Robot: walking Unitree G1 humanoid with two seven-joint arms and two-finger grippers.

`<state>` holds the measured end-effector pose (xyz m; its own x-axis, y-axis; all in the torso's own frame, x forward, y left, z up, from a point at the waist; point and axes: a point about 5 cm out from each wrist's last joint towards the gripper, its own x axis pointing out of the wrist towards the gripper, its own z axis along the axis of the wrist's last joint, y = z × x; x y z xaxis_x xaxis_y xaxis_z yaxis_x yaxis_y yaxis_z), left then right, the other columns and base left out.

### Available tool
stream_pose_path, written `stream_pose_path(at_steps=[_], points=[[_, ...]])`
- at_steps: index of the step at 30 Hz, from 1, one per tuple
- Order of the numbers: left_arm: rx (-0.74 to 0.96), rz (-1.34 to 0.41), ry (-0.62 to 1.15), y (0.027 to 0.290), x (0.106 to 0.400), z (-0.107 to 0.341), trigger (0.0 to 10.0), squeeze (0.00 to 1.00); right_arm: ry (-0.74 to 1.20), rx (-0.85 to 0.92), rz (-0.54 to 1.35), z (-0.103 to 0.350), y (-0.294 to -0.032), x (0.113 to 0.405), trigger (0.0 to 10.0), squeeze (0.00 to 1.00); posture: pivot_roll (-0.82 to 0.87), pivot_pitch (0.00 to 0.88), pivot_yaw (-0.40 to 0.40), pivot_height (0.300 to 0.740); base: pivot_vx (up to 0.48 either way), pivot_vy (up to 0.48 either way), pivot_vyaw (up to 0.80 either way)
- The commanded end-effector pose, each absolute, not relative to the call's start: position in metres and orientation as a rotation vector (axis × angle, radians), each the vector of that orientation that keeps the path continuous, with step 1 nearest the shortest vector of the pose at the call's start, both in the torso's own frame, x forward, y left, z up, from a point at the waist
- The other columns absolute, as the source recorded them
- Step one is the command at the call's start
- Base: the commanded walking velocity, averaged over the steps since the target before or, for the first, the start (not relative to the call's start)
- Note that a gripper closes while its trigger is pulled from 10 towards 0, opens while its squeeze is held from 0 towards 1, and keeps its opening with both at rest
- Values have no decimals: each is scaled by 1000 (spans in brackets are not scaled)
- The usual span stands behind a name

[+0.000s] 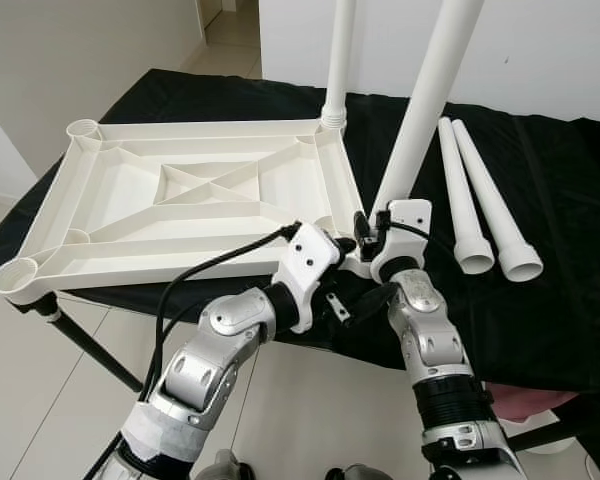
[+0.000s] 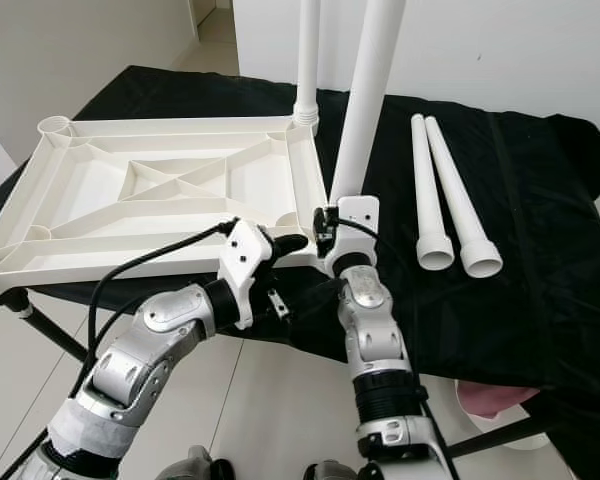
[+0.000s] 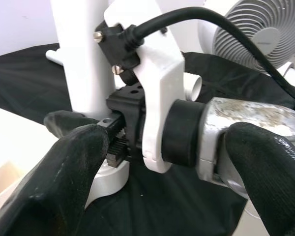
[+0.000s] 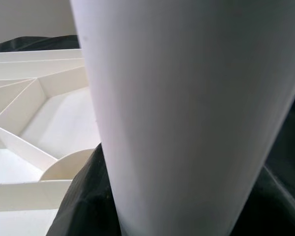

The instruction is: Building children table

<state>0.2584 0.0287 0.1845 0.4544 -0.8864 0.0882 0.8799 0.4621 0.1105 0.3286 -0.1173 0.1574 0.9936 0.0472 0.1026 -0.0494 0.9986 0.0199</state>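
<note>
Left eye view: an upturned white tabletop (image 1: 195,195) lay on a black-draped worktop (image 1: 560,230), one leg (image 1: 337,60) already standing in its far corner at about 12 o'clock. The right claw (image 1: 372,232) gripped a second leg (image 1: 425,110), held leaning at the tabletop's near corner. The left claw (image 1: 352,250) sat at 9 o'clock of the right wrist, its fingers (image 3: 64,187) spread wide on either side of that wrist mount. Two spare legs (image 1: 485,200) lay side by side on the cloth at 3 o'clock. A white fan (image 3: 258,37) stood off to the right.
</note>
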Motion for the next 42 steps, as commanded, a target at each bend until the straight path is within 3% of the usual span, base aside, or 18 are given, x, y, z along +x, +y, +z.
stream_pose_path(at_steps=[1,7,8,9,19,20,28,29,33,42], points=[[46,-1092,-121,29,258,179,10000,0,-30,52,32,143,-112,323,10000,0,-78,63,14,740,0,0,0],[46,-1092,-121,28,257,179,10000,0,-31,62,43,146,-106,320,10000,0,-74,60,10,740,0,0,0],[46,-1093,-121,28,257,179,10000,0,-31,68,43,148,-106,320,10000,675,-74,60,10,740,0,0,0],[46,-1094,-121,28,257,179,10000,0,-41,65,43,149,-108,320,10000,1000,-74,60,10,740,0,0,0],[45,-1100,-121,28,257,179,10000,0,-61,55,91,156,-117,323,10000,1000,-74,60,10,740,0,0,0],[45,-1100,-121,27,257,179,10000,0,-60,51,134,157,-117,323,10000,0,-74,60,10,740,0,0,0],[47,-1104,-119,28,256,179,10000,0,-69,5,358,163,-119,326,10000,0,-78,65,17,740,0,0,0],[47,-1106,-117,28,256,179,10000,0,-82,-43,472,167,-120,328,10000,0,-78,65,17,740,0,0,0],[48,-1106,-117,28,257,179,10000,0,-89,-94,612,171,-122,330,10000,0,-77,70,24,740,0,0,0],[51,-1108,-116,29,257,180,10000,0,-59,-186,712,171,-133,338,10000,0,-70,68,29,740,0,0,0]])
